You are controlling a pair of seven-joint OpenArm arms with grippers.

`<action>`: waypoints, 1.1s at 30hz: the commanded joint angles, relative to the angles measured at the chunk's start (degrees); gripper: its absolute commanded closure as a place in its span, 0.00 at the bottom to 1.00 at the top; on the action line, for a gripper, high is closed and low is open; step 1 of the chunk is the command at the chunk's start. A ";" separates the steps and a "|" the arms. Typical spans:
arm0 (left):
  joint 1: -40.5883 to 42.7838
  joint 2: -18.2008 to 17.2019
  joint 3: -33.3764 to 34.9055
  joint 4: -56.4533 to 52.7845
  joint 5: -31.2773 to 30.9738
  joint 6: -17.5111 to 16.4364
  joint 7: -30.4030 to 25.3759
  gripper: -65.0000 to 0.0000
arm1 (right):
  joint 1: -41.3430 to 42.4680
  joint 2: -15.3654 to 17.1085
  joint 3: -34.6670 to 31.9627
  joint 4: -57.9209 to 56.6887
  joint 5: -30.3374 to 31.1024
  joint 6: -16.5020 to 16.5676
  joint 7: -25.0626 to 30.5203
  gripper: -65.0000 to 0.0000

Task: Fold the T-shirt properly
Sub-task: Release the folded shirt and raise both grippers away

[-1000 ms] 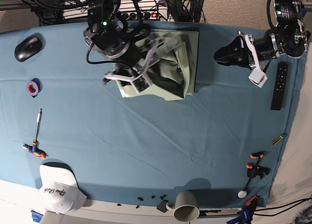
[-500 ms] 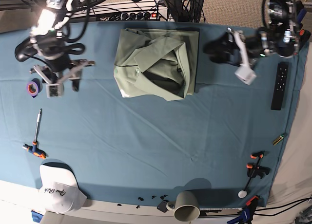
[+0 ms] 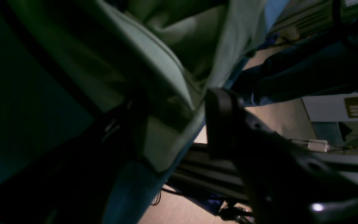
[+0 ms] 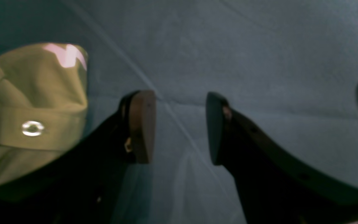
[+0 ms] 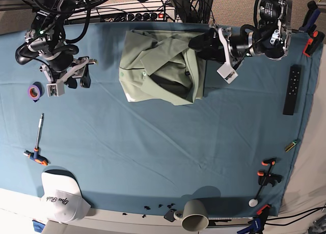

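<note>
The right claw (image 5: 76, 77), fingers apart and empty, hovers over bare bench (image 5: 153, 142) well left of the T-shirt (image 5: 163, 66); farther back, the left claw (image 5: 201, 42) gapes at its right edge; contact is hidden in shadow.

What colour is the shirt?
Pale sage green; the T-shirt shows best in the base view.

Neither of the left gripper's (image 3: 172, 124) fingers is hidden behind the T-shirt (image 3: 166, 62).

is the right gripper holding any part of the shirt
No, the right gripper stands open over bare blue cloth, with the T-shirt off to one side.
</note>
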 commanded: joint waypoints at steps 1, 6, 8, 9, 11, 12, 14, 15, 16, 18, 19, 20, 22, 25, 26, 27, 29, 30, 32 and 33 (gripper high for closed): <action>0.04 -0.15 -0.15 1.57 -1.11 -0.17 -1.05 0.53 | 0.94 0.66 0.15 0.81 0.74 0.15 1.49 0.59; 1.51 0.52 -0.15 3.26 -0.39 0.50 -1.42 0.53 | 1.86 0.63 0.15 0.81 0.70 0.15 1.92 0.59; 1.88 0.81 -0.15 3.56 -0.46 0.46 -1.44 0.53 | 1.84 0.63 0.15 0.81 0.70 0.13 1.95 0.59; 1.97 0.90 -0.13 3.56 -0.42 0.46 -1.44 0.53 | 1.84 0.63 0.15 0.81 0.70 0.13 1.95 0.59; 2.01 0.94 -0.13 3.56 -0.44 0.46 -1.46 0.53 | 1.84 0.63 0.15 0.81 0.72 0.15 1.97 0.59; 2.01 0.94 -0.09 3.56 -0.44 0.46 -1.55 0.53 | 1.84 0.63 0.15 0.81 0.70 0.15 1.97 0.59; 1.99 1.03 0.35 3.56 -0.42 0.48 -1.90 0.53 | 1.84 0.63 0.15 0.61 0.72 0.15 2.71 0.59; 2.01 1.29 0.72 3.56 -0.39 0.46 -1.88 0.53 | 1.86 0.63 0.13 0.07 0.74 0.15 3.48 0.59; 2.01 1.77 1.18 3.56 -0.35 0.46 -1.86 0.53 | 1.99 0.66 0.13 -0.76 0.72 0.15 4.02 0.59; 1.97 2.89 2.47 3.56 0.24 0.46 -1.90 0.53 | 2.67 0.48 0.15 -2.91 1.31 0.13 3.85 0.59; 1.97 3.30 3.34 3.56 0.70 0.48 -1.92 0.53 | 3.02 0.48 0.13 -4.04 2.54 0.13 3.65 0.59; 1.95 3.61 4.26 3.56 1.18 0.48 -1.95 0.53 | 3.58 0.48 0.13 -5.25 4.20 0.15 3.10 0.59; 1.81 3.65 6.12 3.56 1.90 0.44 -1.99 0.53 | 4.90 0.48 0.13 -7.37 6.51 0.39 1.86 0.59; 1.81 3.65 7.37 3.56 3.80 1.31 -3.13 0.53 | 7.15 0.48 0.13 -10.80 9.07 1.70 0.39 0.59; 1.81 3.67 7.34 3.56 3.98 1.57 -3.23 0.53 | 7.91 0.48 0.13 -11.98 9.88 1.84 0.00 0.59; 1.81 3.65 7.26 3.56 4.11 1.55 -3.21 0.53 | 8.70 0.48 0.13 -13.27 10.78 2.29 -0.48 0.59; 1.84 3.65 7.23 3.56 4.15 1.53 -3.21 0.53 | 10.25 0.48 0.13 -15.74 12.57 3.32 -1.42 0.59; 1.81 3.65 7.23 3.56 4.15 1.53 -3.21 0.53 | 11.02 0.48 0.13 -16.90 13.33 3.69 -1.99 0.59; 1.81 3.63 7.23 3.56 4.39 1.53 -3.21 0.53 | 12.24 0.48 0.13 -18.86 14.78 4.28 -2.97 0.59; 1.81 3.65 7.23 3.56 4.66 1.53 -3.21 0.53 | 12.81 0.48 0.13 -19.65 15.63 4.74 -3.65 0.59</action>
